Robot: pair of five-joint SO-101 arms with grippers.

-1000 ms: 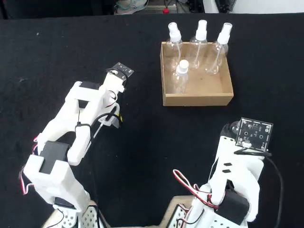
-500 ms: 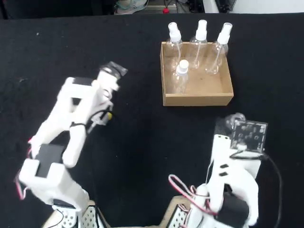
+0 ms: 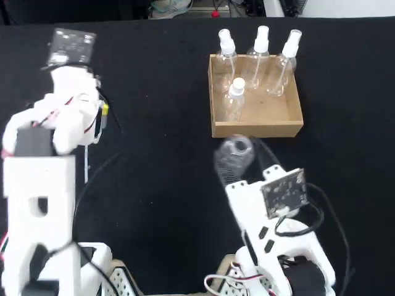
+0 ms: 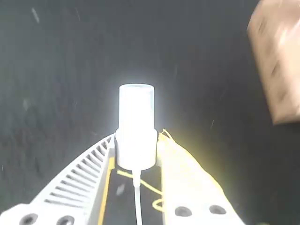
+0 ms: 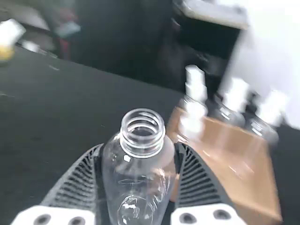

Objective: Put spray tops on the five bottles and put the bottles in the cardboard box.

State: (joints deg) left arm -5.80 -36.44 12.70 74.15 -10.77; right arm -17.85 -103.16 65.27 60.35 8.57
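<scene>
My left gripper (image 4: 136, 143) is shut on a white spray top (image 4: 136, 110), its thin tube hanging down between the fingers. In the high view the left arm (image 3: 58, 123) stands raised at the table's left. My right gripper (image 5: 138, 157) is shut on a clear, uncapped bottle (image 5: 142, 131), held upright with its open neck up. In the high view this bottle (image 3: 233, 153) is just in front of the cardboard box (image 3: 256, 130). Inside the box stand several clear bottles with white spray tops (image 3: 236, 92).
The table is covered in black cloth (image 3: 160, 172). The cardboard box sits at the back right, also seen in the right wrist view (image 5: 234, 161) and the left wrist view (image 4: 279, 61). Room clutter lies beyond the table's far edge.
The left arm has swung left and risen, away from the table's middle. The right arm has moved left and toward the box, bringing the open bottle into sight in front of it.
</scene>
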